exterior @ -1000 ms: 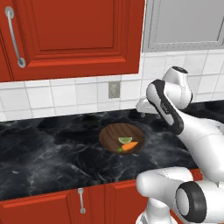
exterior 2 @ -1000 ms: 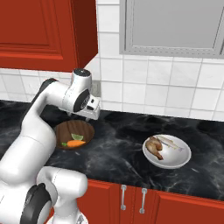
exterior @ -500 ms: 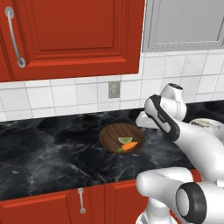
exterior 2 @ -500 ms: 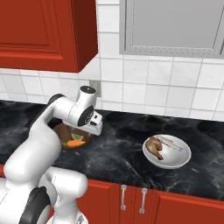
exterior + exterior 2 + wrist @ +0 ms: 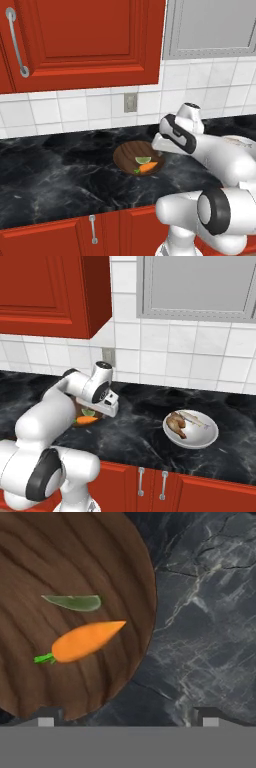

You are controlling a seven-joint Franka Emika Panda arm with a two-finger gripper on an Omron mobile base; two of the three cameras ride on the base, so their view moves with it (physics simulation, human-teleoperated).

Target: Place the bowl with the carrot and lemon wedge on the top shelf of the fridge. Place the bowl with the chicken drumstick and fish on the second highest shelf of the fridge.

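- Hovering low over the near-right rim of the bowl with the carrot and lemon wedge [image 5: 138, 158], gripper [image 5: 125, 714] spread wide, pinching nothing; one fingertip [image 5: 46, 716] over the wood, the other over bare stone.
- Sitting on the counter [image 5: 60, 175], about midway between its back edge at the tiles and its front edge above the red cabinet doors [image 5: 55, 235]; bowl not yet lifted, no fridge shelf in sight.
- Risking a shallow bite: closing with the rim poorly centred between the fingertips, likely letting the thin edge slip out on lifting.
- Risking a tilt: holding a wide, shallow dish by one side, likely letting the carrot [image 5: 82, 642] and the lemon wedge [image 5: 74, 602] slide or roll off the low wall.
- Risking a push: descending onto the rim instead of astride it, likely skidding the bowl across the glossy stone.
- Showing materials: bowl round, dark brown, wood-grained, nearly flat inside; carrot orange, tapered, smooth, with a short green stem; wedge pale green, thin, curved.
- Showing surroundings: counter of polished black marble with white veining; white bowl [image 5: 191, 432] smooth and glazed, resting well apart toward the right end of the counter, carrying the lumpy browned chicken drumstick [image 5: 176, 424] and the slim pale fish [image 5: 192, 418].
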